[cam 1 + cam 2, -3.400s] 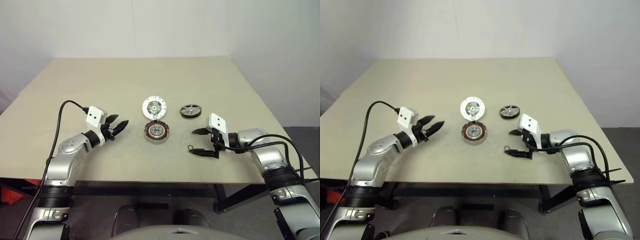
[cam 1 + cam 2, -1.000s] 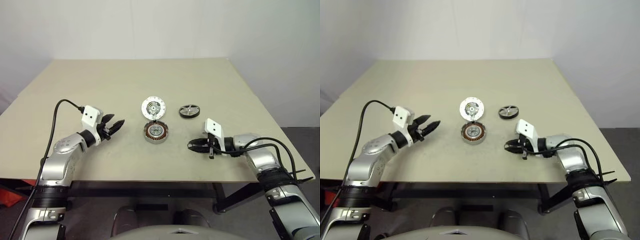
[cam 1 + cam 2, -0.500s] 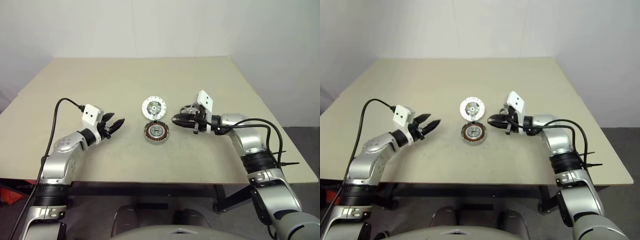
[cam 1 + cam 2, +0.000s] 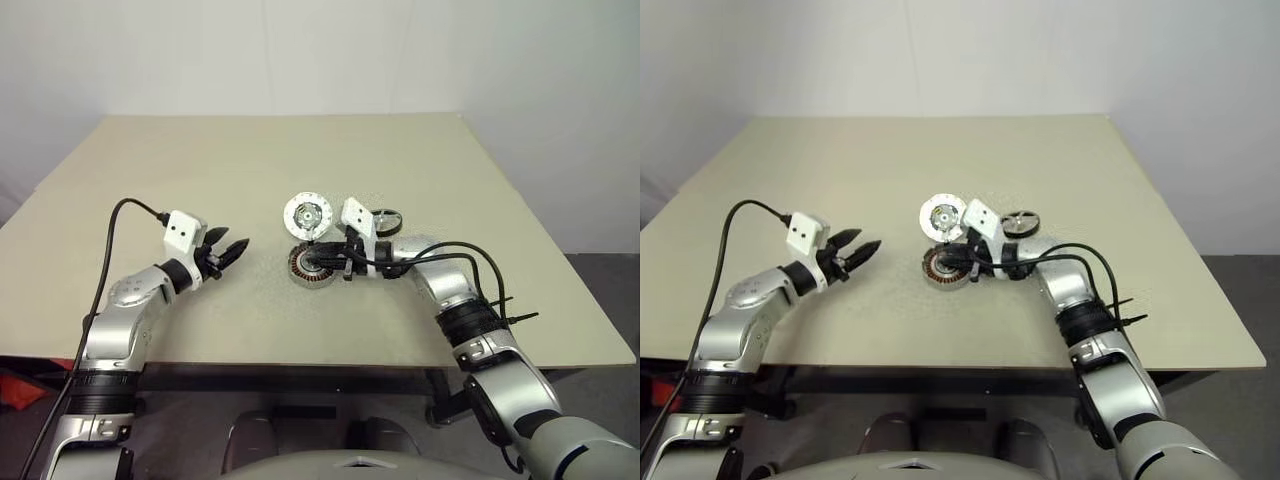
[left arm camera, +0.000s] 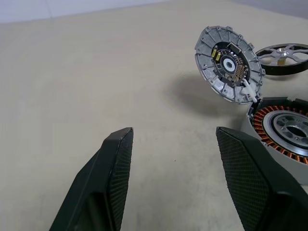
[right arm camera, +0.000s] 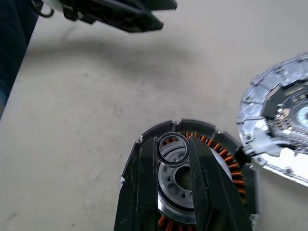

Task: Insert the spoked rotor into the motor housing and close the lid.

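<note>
The motor housing (image 4: 299, 268) lies at mid-table, its copper windings (image 6: 230, 168) around a silver hub. Its lid (image 4: 307, 214), a silvery disc, stands tilted open at the housing's far rim. The spoked rotor (image 4: 384, 222) lies flat on the table to the right of the lid, apart from both grippers. My right gripper (image 4: 313, 258) reaches in from the right, just over the housing's hub, shut on a small thin black ring (image 6: 173, 135). My left gripper (image 4: 240, 247) hovers open to the left of the housing with nothing between its fingers (image 5: 118, 159).
The beige table (image 4: 200, 170) runs wide around the parts, with a white wall behind. A black cable (image 4: 118, 215) loops off the left arm. The right arm's cables (image 4: 470, 262) trail near the rotor.
My right arm has swung left from the table's right front, past the rotor, and now holds its small ring over the housing. The left gripper has kept still.
</note>
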Controlling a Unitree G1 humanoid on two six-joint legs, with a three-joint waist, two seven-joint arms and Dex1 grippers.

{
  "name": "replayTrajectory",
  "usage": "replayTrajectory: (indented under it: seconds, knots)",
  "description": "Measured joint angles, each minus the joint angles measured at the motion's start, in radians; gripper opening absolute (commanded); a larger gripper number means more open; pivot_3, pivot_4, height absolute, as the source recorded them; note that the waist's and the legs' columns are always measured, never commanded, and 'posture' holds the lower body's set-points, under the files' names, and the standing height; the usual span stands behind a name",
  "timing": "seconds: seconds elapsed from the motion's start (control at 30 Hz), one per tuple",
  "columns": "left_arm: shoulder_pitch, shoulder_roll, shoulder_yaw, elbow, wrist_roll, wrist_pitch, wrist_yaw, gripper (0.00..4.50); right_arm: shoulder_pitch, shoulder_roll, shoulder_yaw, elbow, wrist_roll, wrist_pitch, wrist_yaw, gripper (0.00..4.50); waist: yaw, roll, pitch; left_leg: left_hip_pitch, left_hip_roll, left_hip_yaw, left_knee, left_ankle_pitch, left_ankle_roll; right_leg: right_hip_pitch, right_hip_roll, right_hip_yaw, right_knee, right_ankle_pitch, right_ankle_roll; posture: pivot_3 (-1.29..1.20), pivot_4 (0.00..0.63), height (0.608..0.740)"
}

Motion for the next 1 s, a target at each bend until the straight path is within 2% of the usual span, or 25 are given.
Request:
replayTrajectory:
  seconds: [0.37,1.0]
  knots:
    - [0.001,0.002,0.001,-0.002,0.0,-0.001,0.003,2.89,-0.046,0.029,0.0,0.116,-0.045,-0.042,-0.029,0.6,-0.001,0.0,0.0,0.0,0.0,0.0,0.0,0.0,0.0,0.0,0.0,0.0,0.0,0.0,0.0,0.0,0.0,0.74]
    - [0.001,0.002,0.001,-0.002,0.0,-0.001,0.004,2.89,-0.035,0.005,0.0,0.121,-0.075,-0.054,-0.018,0.6,-0.002,0.0,0.0,0.0,0.0,0.0,0.0,0.0,0.0,0.0,0.0,0.0,0.001,0.0,0.0,0.0,0.0,0.74]
